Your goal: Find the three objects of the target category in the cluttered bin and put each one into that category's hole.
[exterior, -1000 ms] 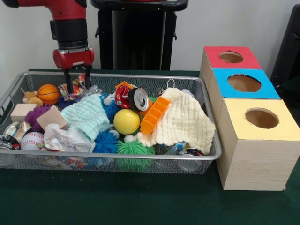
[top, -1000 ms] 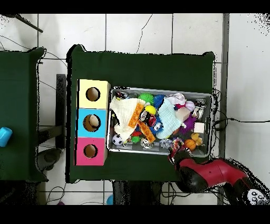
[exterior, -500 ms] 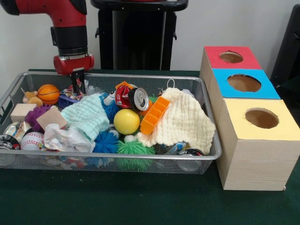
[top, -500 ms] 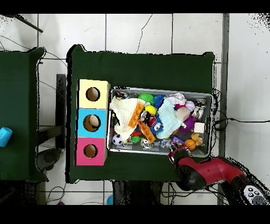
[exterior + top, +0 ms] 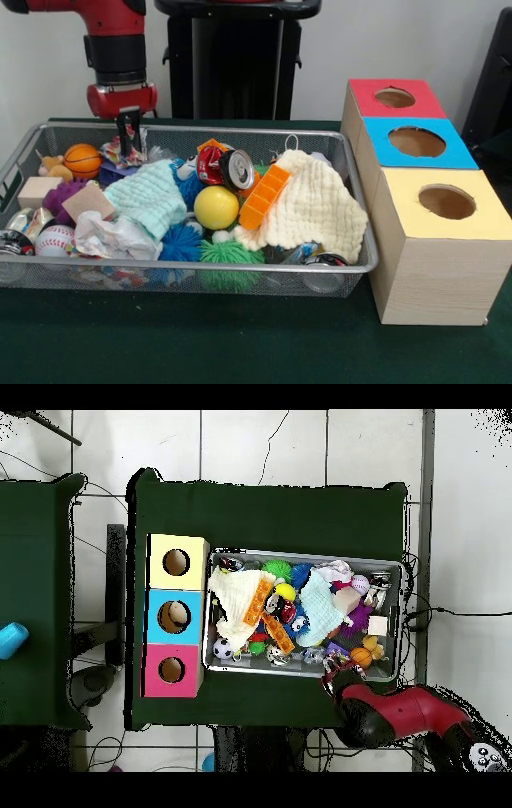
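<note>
A wire mesh bin holds a heap of mixed things. At its far left corner my gripper hangs with its fingers pressed together on a crinkled colourful wrapper, which rides just above the pile. An orange mini basketball lies to its left. Also in the bin are a yellow ball, a baseball and a red soda can. In the overhead view the red arm reaches the bin's lower right corner. Three boxes with holes stand beside the bin: red, blue, yellow.
A mint cloth, a cream cloth, an orange ridged block, green and blue spiky balls, wooden blocks and crumpled white paper fill the bin. A black stand rises behind it.
The fingers, spread around the wrapper a second ago, have closed on it. The gripper has otherwise stayed in place, and the wrapper has not been carried anywhere yet.
</note>
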Controlling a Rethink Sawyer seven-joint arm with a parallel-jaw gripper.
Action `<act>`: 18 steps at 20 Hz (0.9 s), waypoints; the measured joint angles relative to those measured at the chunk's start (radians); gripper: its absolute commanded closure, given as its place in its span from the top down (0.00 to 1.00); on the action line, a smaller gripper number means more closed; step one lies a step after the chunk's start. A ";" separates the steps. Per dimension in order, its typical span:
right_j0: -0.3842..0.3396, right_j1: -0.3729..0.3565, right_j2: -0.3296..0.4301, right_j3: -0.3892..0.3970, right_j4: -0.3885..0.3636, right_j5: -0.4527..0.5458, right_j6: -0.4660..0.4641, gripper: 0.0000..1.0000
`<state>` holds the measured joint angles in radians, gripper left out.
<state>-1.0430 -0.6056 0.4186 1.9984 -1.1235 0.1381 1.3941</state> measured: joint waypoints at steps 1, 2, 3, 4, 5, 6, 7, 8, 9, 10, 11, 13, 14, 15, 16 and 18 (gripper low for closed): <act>-0.008 -0.023 0.007 0.017 0.024 0.011 0.000 0.00; -0.015 -0.046 0.014 0.034 0.049 0.022 0.000 0.00; -0.037 -0.103 0.039 0.074 0.110 0.048 0.000 0.00; -0.045 -0.123 0.048 0.087 0.130 0.058 0.000 0.00; -0.050 -0.136 0.054 0.096 0.144 0.065 0.000 0.00; -0.070 -0.190 0.081 0.132 0.201 0.091 0.000 0.00; -0.085 -0.231 0.104 0.158 0.243 0.112 0.000 0.00; -0.097 -0.264 0.124 0.177 0.279 0.127 0.000 0.00; -0.109 -0.296 0.145 0.196 0.315 0.142 0.000 0.00; -0.113 -0.308 0.154 0.203 0.328 0.147 0.000 0.00; -0.118 -0.320 0.163 0.210 0.342 0.152 0.000 0.00; -0.134 -0.382 0.214 0.243 0.420 0.176 0.000 0.00; -0.134 -0.400 0.229 0.252 0.445 0.181 0.000 0.00; -0.133 -0.416 0.244 0.260 0.465 0.183 0.000 0.00; -0.119 -0.444 0.266 0.273 0.507 0.186 0.000 0.00; -0.093 -0.462 0.276 0.277 0.532 0.186 0.000 0.00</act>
<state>-1.1356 -1.0677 0.6942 2.2754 -0.5915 0.3239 1.3941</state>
